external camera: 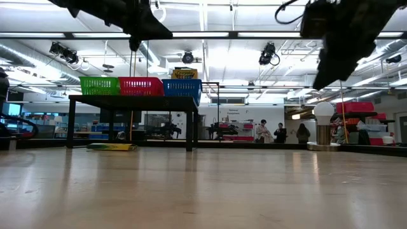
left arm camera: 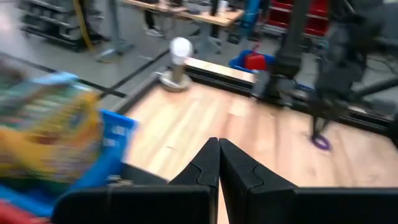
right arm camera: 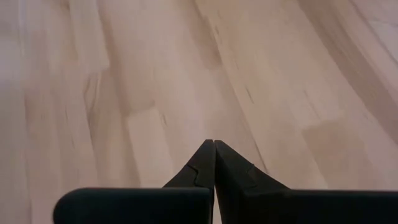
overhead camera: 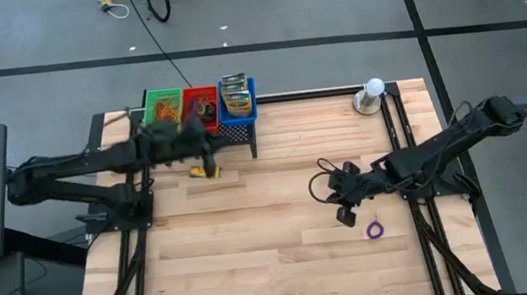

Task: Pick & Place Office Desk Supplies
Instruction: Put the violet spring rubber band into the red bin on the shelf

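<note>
purple rubber band (overhead camera: pixel 375 228) lies beside closed right end effector (overhead camera: pixel 346 217).

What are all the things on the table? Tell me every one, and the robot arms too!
bins: three, green, red and blue, in a row on the rack at the table's far edge
rack: one, black, far edge
crayon box: one, yellow, flat on the table by the rack
crayon boxes in the blue bin: several, yellow-green
rubber band: one, purple, near the right arm
white ball on a base: one, far right corner
table: one, light wood
left gripper: shut, empty, by the bins
right gripper: shut, empty, above bare wood
</note>
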`<act>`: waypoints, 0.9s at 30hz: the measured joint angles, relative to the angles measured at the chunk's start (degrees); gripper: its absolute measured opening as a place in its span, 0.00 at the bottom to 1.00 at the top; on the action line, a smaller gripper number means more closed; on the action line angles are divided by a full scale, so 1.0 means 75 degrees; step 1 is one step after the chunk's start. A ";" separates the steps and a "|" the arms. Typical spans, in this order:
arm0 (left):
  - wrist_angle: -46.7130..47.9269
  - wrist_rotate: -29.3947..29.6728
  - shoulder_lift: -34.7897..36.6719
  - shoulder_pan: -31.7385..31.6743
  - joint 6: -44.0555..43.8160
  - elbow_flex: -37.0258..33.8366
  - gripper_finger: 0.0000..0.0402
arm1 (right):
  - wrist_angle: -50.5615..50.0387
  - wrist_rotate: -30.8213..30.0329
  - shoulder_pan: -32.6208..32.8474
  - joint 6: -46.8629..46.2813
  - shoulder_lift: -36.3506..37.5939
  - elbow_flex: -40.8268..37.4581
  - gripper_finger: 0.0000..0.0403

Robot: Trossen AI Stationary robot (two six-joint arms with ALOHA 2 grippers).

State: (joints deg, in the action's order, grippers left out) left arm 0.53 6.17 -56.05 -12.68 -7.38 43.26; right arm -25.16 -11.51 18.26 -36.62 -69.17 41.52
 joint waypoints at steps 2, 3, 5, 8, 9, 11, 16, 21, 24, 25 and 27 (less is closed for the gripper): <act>-0.0267 0.0146 -0.0133 0.0388 -0.0217 -0.0191 0.03 | -0.0750 0.0010 0.0166 0.0003 0.0185 0.0224 0.01; -0.0269 0.0300 -0.0218 0.0539 -0.0414 -0.0222 0.03 | -0.1184 0.0081 0.0246 0.0008 0.0246 0.0351 0.01; -0.0381 0.0583 -0.0391 0.0843 -0.0877 -0.0261 0.04 | -0.2112 0.0321 0.0425 0.0022 0.0309 0.0622 0.01; -0.0493 0.0761 -0.0779 0.1249 -0.0946 -0.0287 0.03 | -0.3145 0.0799 0.0751 0.0245 0.0309 0.0964 0.01; -0.0548 0.0774 -0.0920 0.1361 -0.0818 -0.0288 0.03 | -0.3363 0.0972 0.0882 0.0361 0.0306 0.0985 0.02; -0.0871 0.0769 -0.1297 0.1588 -0.0561 -0.0287 0.02 | -0.3640 0.1287 0.1105 0.0552 0.0271 0.0929 0.05; -0.1989 0.0573 -0.2402 0.2023 -0.0263 -0.0287 0.02 | -0.3976 0.1949 0.1574 0.0909 0.0274 0.0485 0.16; -0.3231 0.0186 -0.3239 0.2262 -0.0255 -0.0284 0.02 | -0.3770 0.2175 0.1657 0.1373 0.0122 0.0147 0.29; -0.3496 -0.0057 -0.3595 0.2298 -0.0297 -0.0281 0.02 | -0.3631 0.2555 0.1661 0.1855 -0.0275 0.0102 0.33; -0.3486 -0.0093 -0.3670 0.2298 -0.0296 -0.0284 0.02 | -0.3555 0.2617 0.1677 0.2030 -0.0452 0.0102 0.34; -0.3586 -0.0102 -0.3828 0.2298 -0.0294 -0.0281 0.02 | -0.3535 0.2656 0.1712 0.2346 -0.0762 0.0102 0.34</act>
State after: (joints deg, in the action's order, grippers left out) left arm -26.36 5.41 -84.77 4.56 -9.59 41.15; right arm -51.67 8.41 31.10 -19.02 -74.88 42.28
